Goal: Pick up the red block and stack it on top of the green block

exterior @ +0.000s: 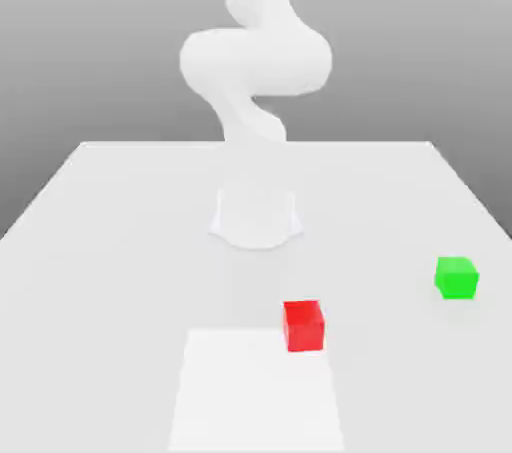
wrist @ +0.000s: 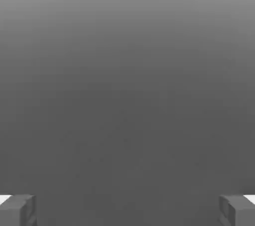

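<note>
Risk at this stage lies mostly in the approach, judged from how things stand. The hand [wrist: 127, 210] is spread to its full width and holds nothing; in the hand view its two grey fingertips [wrist: 17, 210] sit far apart with only blank grey surface between them, so neither block lies beneath the hand.

In the exterior view the white arm [exterior: 255, 61] rises folded above its round base, which stands on the pale flat desk [exterior: 100, 241]. The small bright red smooth-faced cube, the red block [exterior: 303, 326], rests on the desk well apart from the hand, out in front of the base and nearer the camera, at the corner of a lighter square patch [exterior: 255, 391] on the desk. The small bright green smooth-faced cube, the green block [exterior: 456, 278], sits well apart from the red one, toward the exterior view's right, and likewise far from the hand.

The pick has not begun. If the hand descends off-centre, one fingertip could land on the red block's top or shove it sideways instead of straddling it. Its faces look slightly turned to the desk's edges, so fingers out of line with them might twist it on closing. Later, a skewed grip or an early release could leave it overhanging the equally small green block and topple.
</note>
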Robot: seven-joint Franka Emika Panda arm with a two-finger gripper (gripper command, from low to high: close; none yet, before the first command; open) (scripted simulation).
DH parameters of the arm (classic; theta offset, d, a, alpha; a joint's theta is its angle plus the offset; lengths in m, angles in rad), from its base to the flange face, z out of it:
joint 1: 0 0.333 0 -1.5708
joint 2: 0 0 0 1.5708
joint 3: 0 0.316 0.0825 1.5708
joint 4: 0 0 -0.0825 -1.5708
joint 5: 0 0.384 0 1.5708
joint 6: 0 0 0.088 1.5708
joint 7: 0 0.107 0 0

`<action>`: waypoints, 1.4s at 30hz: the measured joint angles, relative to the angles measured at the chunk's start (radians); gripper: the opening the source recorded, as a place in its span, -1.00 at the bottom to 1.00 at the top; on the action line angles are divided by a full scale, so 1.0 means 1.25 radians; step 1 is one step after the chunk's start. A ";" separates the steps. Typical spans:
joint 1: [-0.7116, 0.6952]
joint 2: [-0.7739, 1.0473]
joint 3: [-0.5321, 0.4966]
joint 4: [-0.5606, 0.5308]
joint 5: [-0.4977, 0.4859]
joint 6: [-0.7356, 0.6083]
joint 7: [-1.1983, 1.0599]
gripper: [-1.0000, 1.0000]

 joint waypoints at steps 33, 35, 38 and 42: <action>0.101 0.684 0.033 -0.441 -0.052 0.546 0.102 -1.00; 0.103 0.630 0.041 -0.448 -0.023 0.500 0.082 -1.00; 0.110 0.544 0.040 -0.460 0.004 0.427 0.062 -1.00; 0.154 0.493 0.081 -0.451 0.026 0.369 0.108 -1.00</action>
